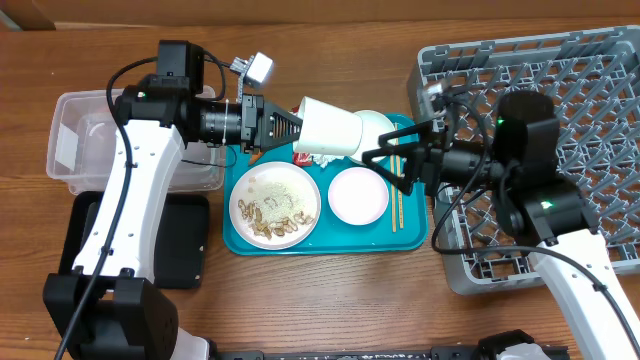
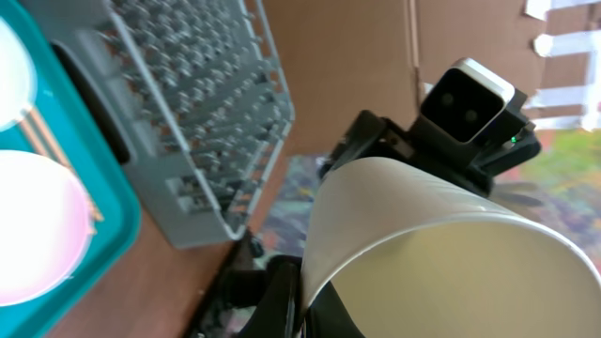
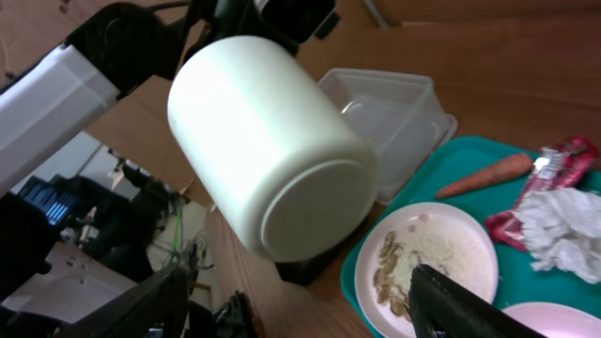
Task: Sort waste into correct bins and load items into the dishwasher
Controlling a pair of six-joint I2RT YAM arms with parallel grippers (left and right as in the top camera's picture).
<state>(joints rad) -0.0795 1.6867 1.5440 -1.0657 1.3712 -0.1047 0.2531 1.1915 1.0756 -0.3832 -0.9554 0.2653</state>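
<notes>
Wooden table [image 1: 330,300] boards are seen beneath everything. Nearest the arm bases, a black tray [image 1: 185,245] is laid at the left, partly covered by the left arm. Just beyond it, a teal tray [image 1: 350,238] is set in the middle. On its near half a plate [image 1: 275,205] strewn with food scraps [image 1: 275,225] and rice is placed at the left, a bowl [image 1: 358,195] is set beside it, and chopsticks [image 1: 396,195] are laid along the right edge. Above the tray's far half a cup [image 1: 330,128] is held on its side in the air, its rim pinched by the clenched left gripper [image 1: 290,127]. The right gripper [image 1: 385,168] is held over the chopsticks with its fingers spread wide and nothing between them, pointed at the cup's base close ahead. Under the cup a carrot [image 3: 484,176], a red wrapper [image 3: 563,160] and a crumpled tissue [image 3: 563,230] are seen on the tray, with a second bowl [image 1: 378,124] near the far right corner. Farther left a clear tub [image 1: 80,150] is stood, and a grey rack [image 1: 560,90] is placed at the far right.
</notes>
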